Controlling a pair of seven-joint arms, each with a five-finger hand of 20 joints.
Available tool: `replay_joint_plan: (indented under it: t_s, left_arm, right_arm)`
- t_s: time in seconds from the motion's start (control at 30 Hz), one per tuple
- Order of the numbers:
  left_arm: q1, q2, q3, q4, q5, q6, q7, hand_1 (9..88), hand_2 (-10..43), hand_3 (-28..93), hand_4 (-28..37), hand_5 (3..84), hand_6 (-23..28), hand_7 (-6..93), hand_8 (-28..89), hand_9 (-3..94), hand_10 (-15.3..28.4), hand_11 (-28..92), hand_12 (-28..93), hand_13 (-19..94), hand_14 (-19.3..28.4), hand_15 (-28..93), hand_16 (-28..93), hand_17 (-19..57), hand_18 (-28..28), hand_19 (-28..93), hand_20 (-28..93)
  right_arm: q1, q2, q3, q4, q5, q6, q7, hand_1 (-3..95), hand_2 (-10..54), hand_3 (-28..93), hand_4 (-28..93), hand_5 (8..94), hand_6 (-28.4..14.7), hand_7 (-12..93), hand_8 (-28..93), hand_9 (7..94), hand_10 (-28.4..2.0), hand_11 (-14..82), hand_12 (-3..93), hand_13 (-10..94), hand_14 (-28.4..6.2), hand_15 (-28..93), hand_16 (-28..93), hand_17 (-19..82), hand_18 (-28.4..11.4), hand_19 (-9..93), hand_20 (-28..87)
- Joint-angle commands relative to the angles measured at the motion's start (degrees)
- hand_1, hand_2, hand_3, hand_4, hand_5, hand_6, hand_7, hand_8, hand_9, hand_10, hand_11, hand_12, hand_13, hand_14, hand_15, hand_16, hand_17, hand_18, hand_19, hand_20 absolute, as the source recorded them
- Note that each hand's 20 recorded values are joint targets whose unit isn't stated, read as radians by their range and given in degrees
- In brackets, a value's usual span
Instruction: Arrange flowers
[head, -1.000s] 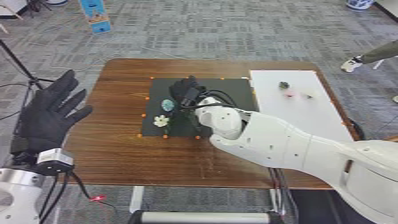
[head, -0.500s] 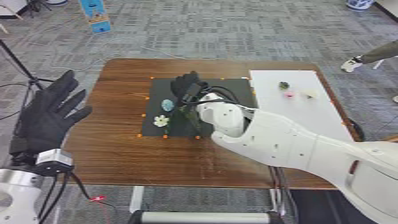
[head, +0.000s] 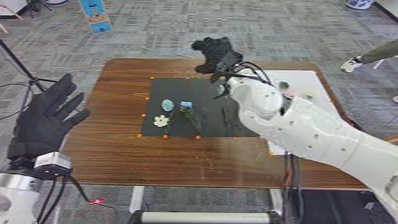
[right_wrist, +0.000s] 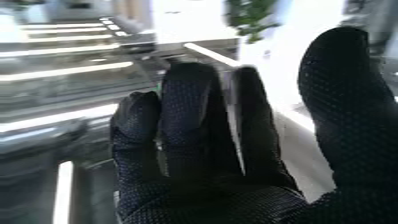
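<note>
The right hand (head: 216, 52) is held out by the table's (head: 117, 95) far edge, fingers (right_wrist: 189, 120) loosely open.

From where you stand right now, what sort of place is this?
Likely an office-style robotics workspace: grey patterned carpet, a black stand left of the wooden table, and a gloved robotic left hand suggest it.

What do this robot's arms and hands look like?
Both arms are smooth white with rounded segments, the right one showing dark round fittings like screws. The left hand and the right hand wear black textured fabric gloves. Black cables run by each wrist, and a white block sits at the left wrist.
</note>
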Motion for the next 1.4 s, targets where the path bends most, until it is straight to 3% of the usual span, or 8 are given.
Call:
replay_joint_plan:
  t_s: [0.03,0.23,0.33,0.5,0.53,0.8,1.07,1.4]
  left_arm:
    - [1.3,-1.38,-0.06,-0.88,0.04,-0.07,0.27,25.3,-9.2,58,-28.3,21.4,1.1,14.5,-8,16.1,7.6,7,22,13,11.5,5,8,-15.1,21.6,34,7]
    - [1.6,-1.59,-0.29,-1.0,0.07,0.04,0.17,25.4,-9.2,58,-28.3,21.5,1.2,14.3,-8,16.2,7.5,7,22,13,11.6,5,8,-15.1,21.6,34,7]
    - [1.8,-1.64,-0.34,-1.08,0.03,0.13,0.24,25.5,-9.0,57,-28.3,21.5,1.3,14.3,-8,16.2,7.6,7,22,13,11.6,5,8,-15.1,21.7,34,7]
    - [2.2,-1.69,-0.55,-1.24,0.03,0.07,0.31,25.5,-9.0,57,-28.3,21.5,1.3,14.3,-8,16.3,7.6,7,22,13,11.7,5,8,-15.1,21.7,34,7]
    - [2.2,-1.65,-0.58,-1.22,0.02,0.01,0.36,25.6,-8.9,57,-28.3,21.5,1.3,14.3,-8,16.4,7.6,7,22,13,11.7,5,8,-15.1,21.7,34,7]
    - [2.3,-1.47,-0.7,-1.18,0.0,-0.14,0.37,25.3,-8.7,57,-28.3,21.8,1.2,14.4,-8,17.0,7.5,7,21,13,12.0,6,7,-15.2,21.8,34,6]
    - [1.8,-1.14,-0.58,-0.94,-0.05,-0.08,0.12,25.2,-8.7,58,-28.3,22.0,1.2,14.4,-8,17.0,7.6,7,21,13,12.0,6,7,-15.2,21.8,34,6]
    - [1.8,-1.05,-0.78,-0.85,-0.1,-0.33,0.02,25.5,-8.4,57,-28.3,22.1,1.2,14.2,-8,17.1,7.7,7,21,13,12.0,6,7,-15.2,21.8,34,6]
  right_arm:
    - [-5.7,13.0,5.4,3.9,-0.2,1.2,3.9,39.8,-9.5,72,-28,29.8,-5.2,19,-10,29.4,-13.9,18.9,22.4,40,-11.2,79,23,23,-19.2,80,58]
    - [-9.5,18.1,9.1,2.5,0.6,-1.4,4.7,36.5,-9.5,72,-28,24.6,-7.3,13,-7,25.7,-15.2,14.5,22.9,36,-11.8,78,22,21,-19.8,78,58]
    - [-11.4,19.6,10.1,2.7,2.4,1.0,3.2,32.4,-9.5,77,-28,26.1,-7.1,14,-7,27.1,-15.0,14.5,23.0,38,-12.0,78,21,21,-19.8,78,58]
    - [-12.4,21.0,11.4,3.0,4.3,-2.4,1.4,32.3,-9.5,79,-28,33.8,-5.3,18,-9,36.0,-12.7,17.8,21.1,42,-11.5,79,22,23,-20.1,80,59]
    - [-12.6,21.3,11.8,3.1,5.2,-3.3,0.5,32.9,-9.5,78,-28,34.6,-4.6,19,-10,37.2,-10.7,18.5,20.9,43,-11.5,79,22,23,-20.2,80,59]
    - [-12.0,21.2,10.0,6.0,4.9,-5.2,0.4,35.8,-9.5,75,-28,42.5,0.5,22,-13,45.4,-6.6,18.5,17.7,47,-10.5,79,23,24,-20.0,80,59]
    - [-10.8,19.3,8.1,9.6,4.1,-10.0,2.2,42.0,-9.5,68,-28,45.5,-0.8,21,-13,48.4,-7.9,19.2,16.9,48,-10.1,79,25,25,-19.7,80,59]
    - [-10.7,19.2,6.6,9.4,3.6,-9.8,1.5,43.3,-9.5,66,-28,46.1,-0.3,22,-13,49.4,-8.0,19.4,16.6,49,-9.6,79,25,25,-19.5,81,59]
